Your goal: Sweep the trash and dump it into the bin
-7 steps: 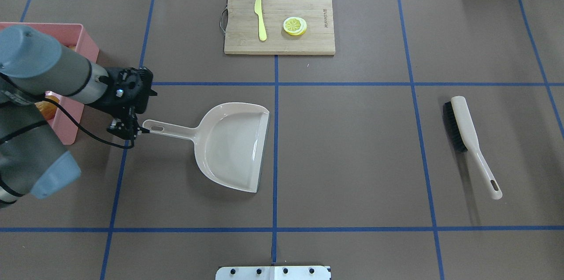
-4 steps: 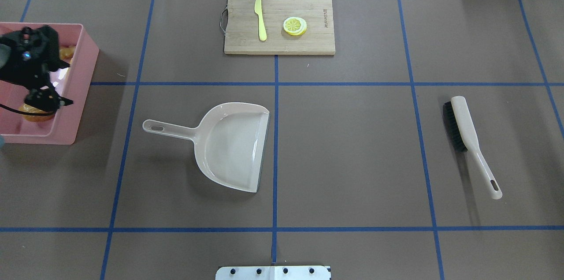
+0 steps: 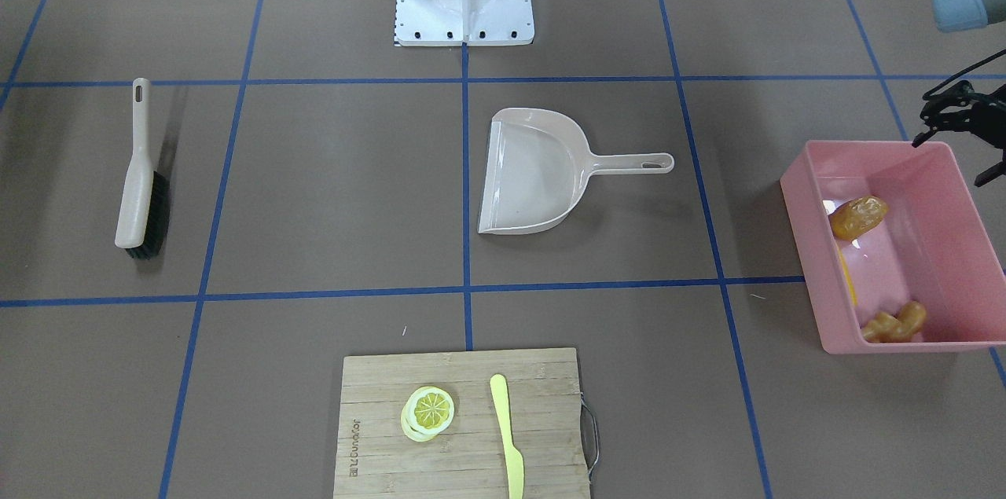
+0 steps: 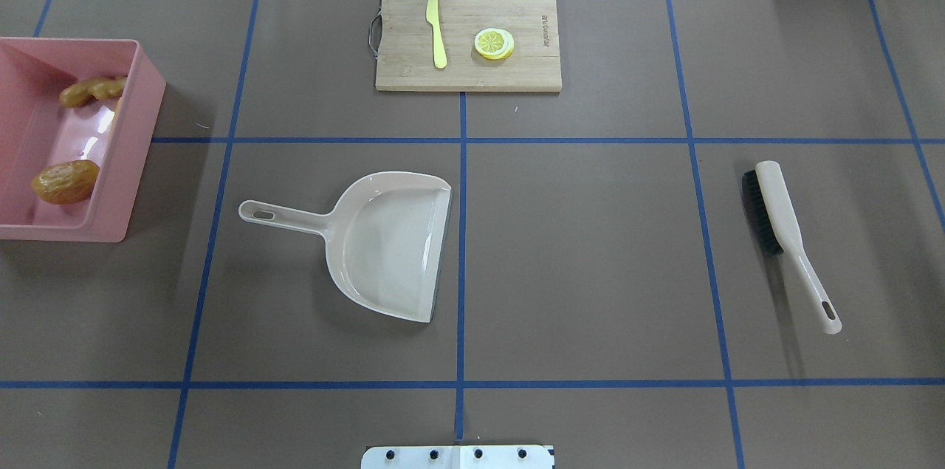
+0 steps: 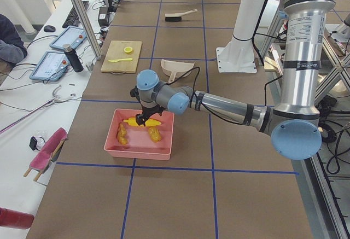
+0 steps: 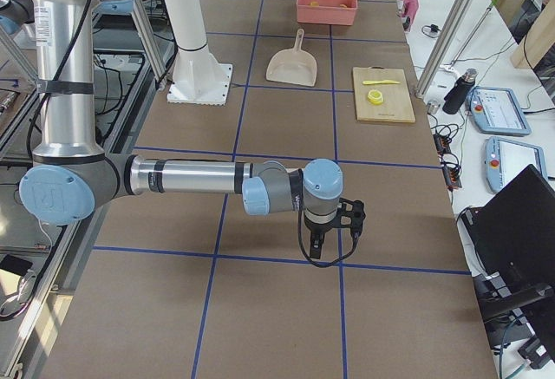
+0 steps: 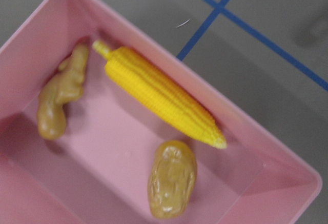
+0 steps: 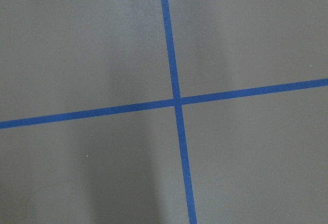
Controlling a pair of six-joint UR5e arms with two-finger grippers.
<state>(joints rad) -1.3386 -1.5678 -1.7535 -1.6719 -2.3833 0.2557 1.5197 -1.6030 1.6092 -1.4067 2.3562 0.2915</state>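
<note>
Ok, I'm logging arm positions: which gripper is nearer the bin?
Left. The left gripper hangs just above the bin. The right gripper hovers over the table at its opposite end, far from the bin.

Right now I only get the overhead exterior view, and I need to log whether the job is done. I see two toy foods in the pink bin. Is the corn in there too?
Observer: Yes. The left wrist view shows the corn cob lying inside the bin along one long wall, with the potato and the ginger root.
Operator: Where is the left tool? It's out of my frame.
Observer: In the front-facing view the left tool hangs over the bin's robot-side end, fingers apart, holding nothing.
Operator: And the right tool?
Observer: The exterior right view shows the right tool pointing down over bare table. Its wrist camera sees only a blue tape crossing.
</note>
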